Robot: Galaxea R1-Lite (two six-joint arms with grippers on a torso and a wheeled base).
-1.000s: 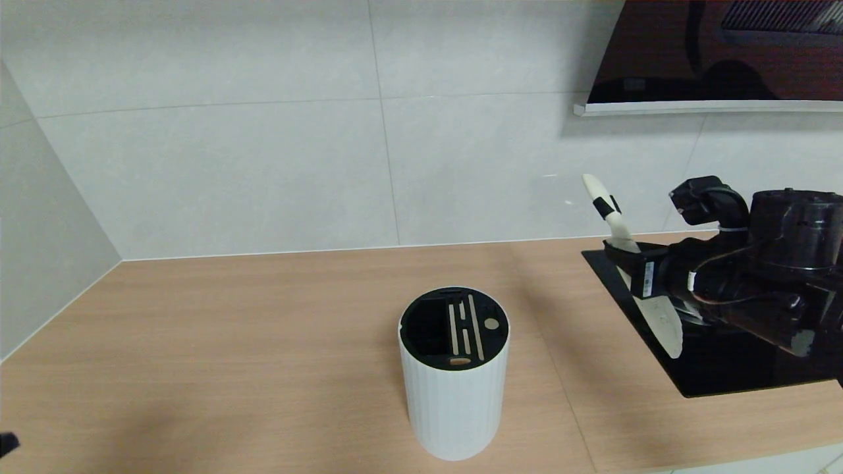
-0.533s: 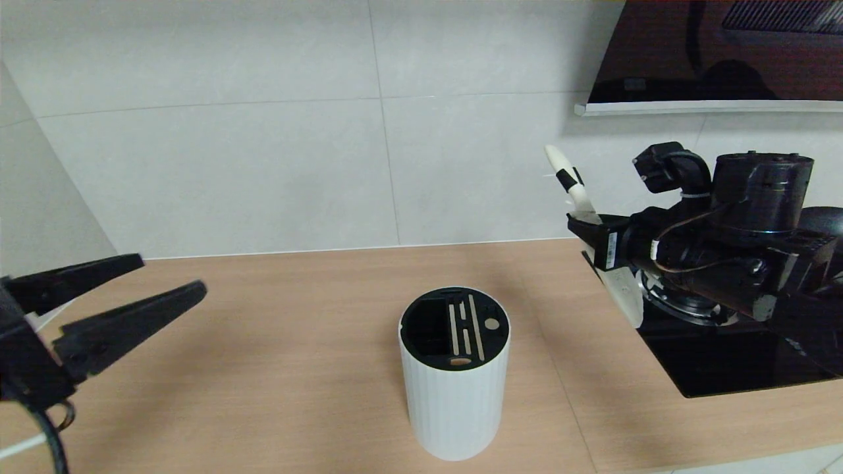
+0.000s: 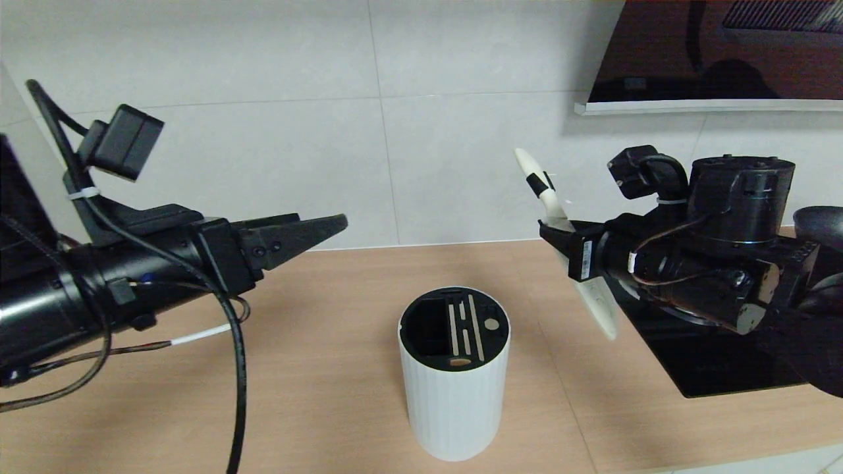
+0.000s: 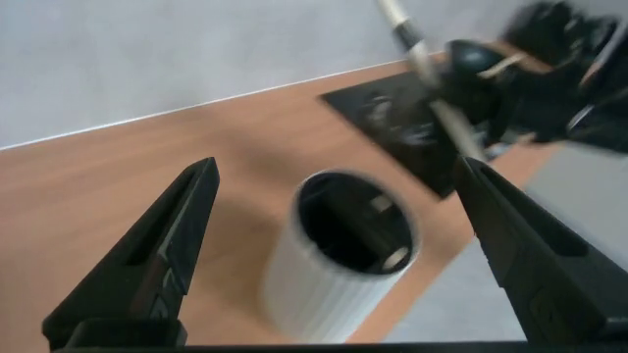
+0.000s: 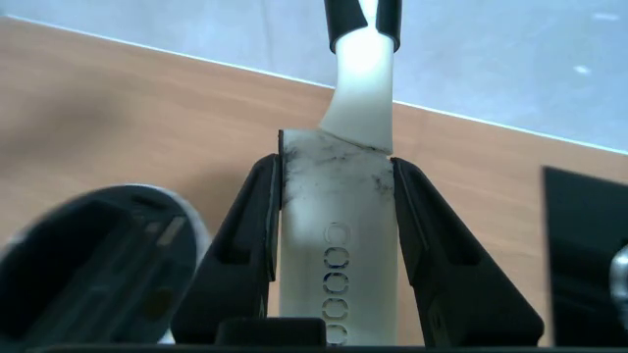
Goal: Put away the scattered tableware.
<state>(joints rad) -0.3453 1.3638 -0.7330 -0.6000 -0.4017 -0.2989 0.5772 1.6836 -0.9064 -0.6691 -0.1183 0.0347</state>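
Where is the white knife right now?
Head view, right side: the right gripper holds the white knife in the air, right of the white ribbed holder.

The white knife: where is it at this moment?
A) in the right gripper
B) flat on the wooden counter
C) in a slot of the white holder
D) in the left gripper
A: the right gripper is shut on the white knife, in the air beside the white holder.

One white knife [image 3: 594, 301], one slotted holder [image 3: 454, 395], one cooktop [image 3: 714, 365]
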